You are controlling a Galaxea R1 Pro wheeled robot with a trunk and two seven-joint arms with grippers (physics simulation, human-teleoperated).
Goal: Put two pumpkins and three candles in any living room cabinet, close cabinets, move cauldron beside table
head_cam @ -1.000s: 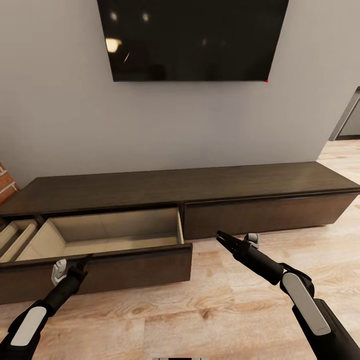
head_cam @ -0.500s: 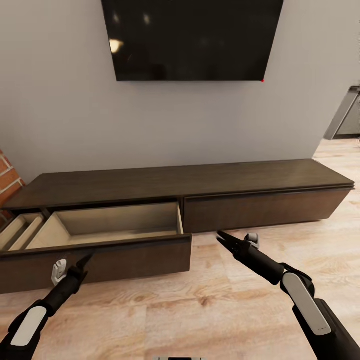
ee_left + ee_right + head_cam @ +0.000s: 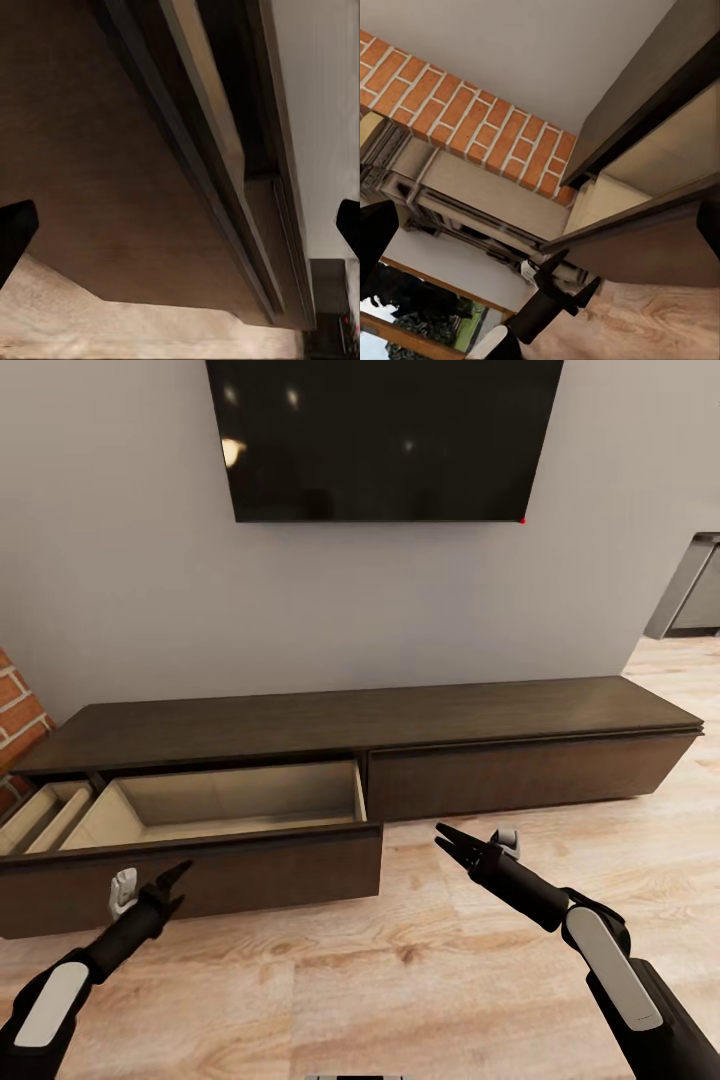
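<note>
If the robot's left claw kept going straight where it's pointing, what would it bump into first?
Most likely the dark front panel of the open drawer. The left claw is open and aimed at it, with nothing in between, though the exact gap is hard to judge.

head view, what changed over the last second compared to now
The whole picture shifted, so the camera moved, backing off from the cabinet. The left gripper is still in front of the open drawer's front panel, jaws now open. The drawer stays pulled out and empty; the right gripper stays open, holding nothing.
</note>
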